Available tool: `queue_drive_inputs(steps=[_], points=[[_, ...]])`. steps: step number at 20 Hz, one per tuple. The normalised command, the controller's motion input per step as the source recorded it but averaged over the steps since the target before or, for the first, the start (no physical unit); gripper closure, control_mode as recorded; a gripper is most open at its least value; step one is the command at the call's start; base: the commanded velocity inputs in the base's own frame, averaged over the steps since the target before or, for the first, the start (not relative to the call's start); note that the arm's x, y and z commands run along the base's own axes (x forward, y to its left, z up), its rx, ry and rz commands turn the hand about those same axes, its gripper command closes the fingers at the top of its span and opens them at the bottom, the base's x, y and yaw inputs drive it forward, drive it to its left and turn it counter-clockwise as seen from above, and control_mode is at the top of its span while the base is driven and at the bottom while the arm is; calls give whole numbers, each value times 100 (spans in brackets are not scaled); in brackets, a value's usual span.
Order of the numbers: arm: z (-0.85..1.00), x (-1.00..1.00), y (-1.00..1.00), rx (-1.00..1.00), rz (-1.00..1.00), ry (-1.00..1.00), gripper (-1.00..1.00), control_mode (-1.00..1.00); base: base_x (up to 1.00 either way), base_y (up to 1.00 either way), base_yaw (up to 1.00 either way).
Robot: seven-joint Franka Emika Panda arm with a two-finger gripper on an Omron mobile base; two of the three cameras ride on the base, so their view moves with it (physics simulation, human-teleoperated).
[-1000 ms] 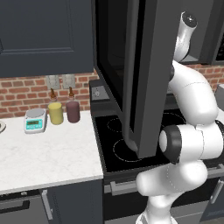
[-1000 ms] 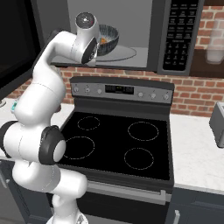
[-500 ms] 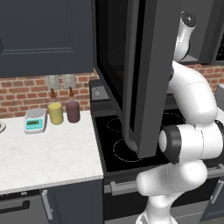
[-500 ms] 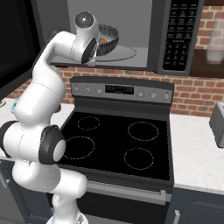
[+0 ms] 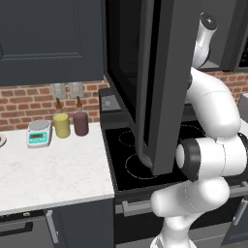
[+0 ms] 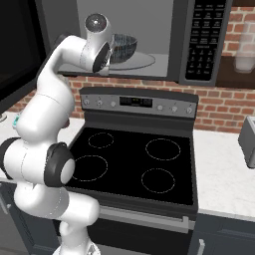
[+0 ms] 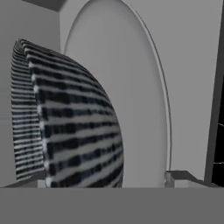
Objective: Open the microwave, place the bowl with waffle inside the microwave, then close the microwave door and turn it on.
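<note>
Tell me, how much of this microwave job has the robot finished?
Roughly halfway, it seems. The microwave door hangs wide open, and the bowl sits on the round turntable inside the microwave. The gripper is close beside the bowl, its jaws spread apart, so the bowl looks released. Left to do: pull the arm out, shut the door, and press the keypad to start it.
</note>
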Motion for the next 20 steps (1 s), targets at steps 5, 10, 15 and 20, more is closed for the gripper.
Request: queue_drive_inputs(steps=[5,10,15,20], points=[[2,-34,-11,0,0,-3,-100,-100,0,0,0],[27,-88,-6,0,0,-9,-100,-100,0,0,0],[-8,-100,-5,0,-5,-2,-100,-100,0,0,0],[-27,-100,-5,-3,-5,0,-100,-100,0,0,0]])
